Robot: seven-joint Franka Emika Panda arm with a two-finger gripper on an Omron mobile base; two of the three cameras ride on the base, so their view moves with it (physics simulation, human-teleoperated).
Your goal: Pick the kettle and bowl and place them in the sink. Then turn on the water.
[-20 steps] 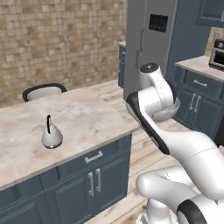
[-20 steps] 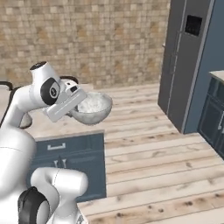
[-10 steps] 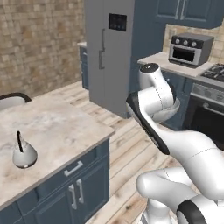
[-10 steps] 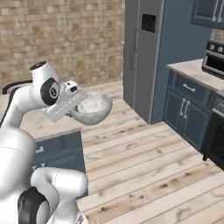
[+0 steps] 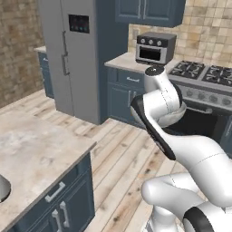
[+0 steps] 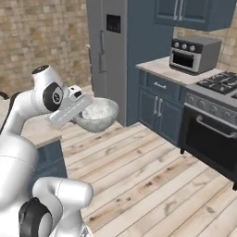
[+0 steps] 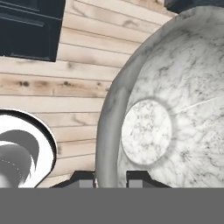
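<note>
1. The jaws of the gripper (image 7: 111, 178) stand narrow and pinch the rim of the bowl (image 7: 175, 118): one dark fingertip (image 7: 85, 177) sits outside the wall and the other inside, with the rim between them.
2. In the hand view the bowl spreads up and to the right of the jaws. It is round and deep, whitish-grey, with fine dark veining inside and a paler flat circle at its bottom.
3. In the right base view the bowl (image 6: 96, 115) hangs in the air off the gripper (image 6: 79, 109), roughly upright, its speckled inside pale and its outer wall a darker grey.
4. Below the jaws lies the wooden plank floor (image 6: 152, 171).
5. Behind the arm, well apart from the jaws, the marbled tabletop (image 5: 31, 154) sits over blue cabinets; a curved silvery-grey shape (image 5: 2, 188) shows at its near edge, cut off by the frame, too little to identify.
6. Beyond the jaws stand a grey refrigerator (image 6: 109, 51), a toaster oven (image 6: 193, 53) on a far tabletop, and a stove (image 6: 217, 115).
7. No brand, label or writing can be read.
</note>
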